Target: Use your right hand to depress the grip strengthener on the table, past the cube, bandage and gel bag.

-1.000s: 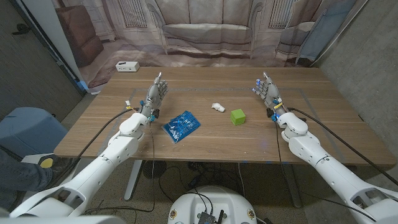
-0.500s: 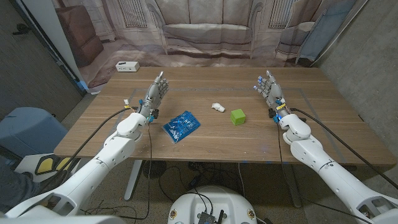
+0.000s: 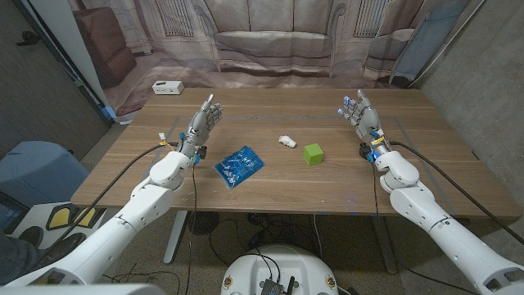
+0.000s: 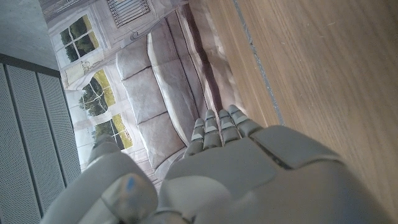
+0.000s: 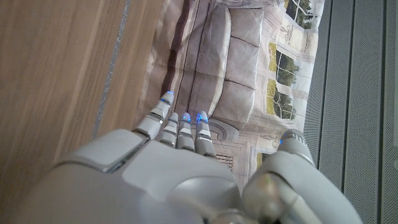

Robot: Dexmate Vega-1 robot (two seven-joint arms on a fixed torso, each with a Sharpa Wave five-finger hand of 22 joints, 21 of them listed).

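Starting on the left, the robot's left hand [image 3: 203, 123] is held upright above the wooden table [image 3: 270, 192], fingers reaching away and lightly spread, holding nothing. It is moving, though the job belongs to the other arm. The left wrist view is showing the same hand [image 4: 249, 168] with fingers extended side by side. Well beyond it and off to its outer side, a small white rectangular box [image 3: 167, 87] is sitting on the table's far left corner; I cannot tell what it is. Just inward of the left hand, the blue crinkled gel bag [image 3: 239, 165] is lying flat. Next come the small white rolled bandage [image 3: 286, 141] and the green foam cube [image 3: 313, 153], near each other but apart. They seem to be clutter to steer around. The right hand [image 3: 360, 117] is hovering or standing upright beside the cube's outer side, well apart from it. It is empty, fingers raised and slightly apart, as the right wrist view [image 5: 155, 168] confirms. As for the grip strengthener, I cannot tell where it is lying relative to this hand.
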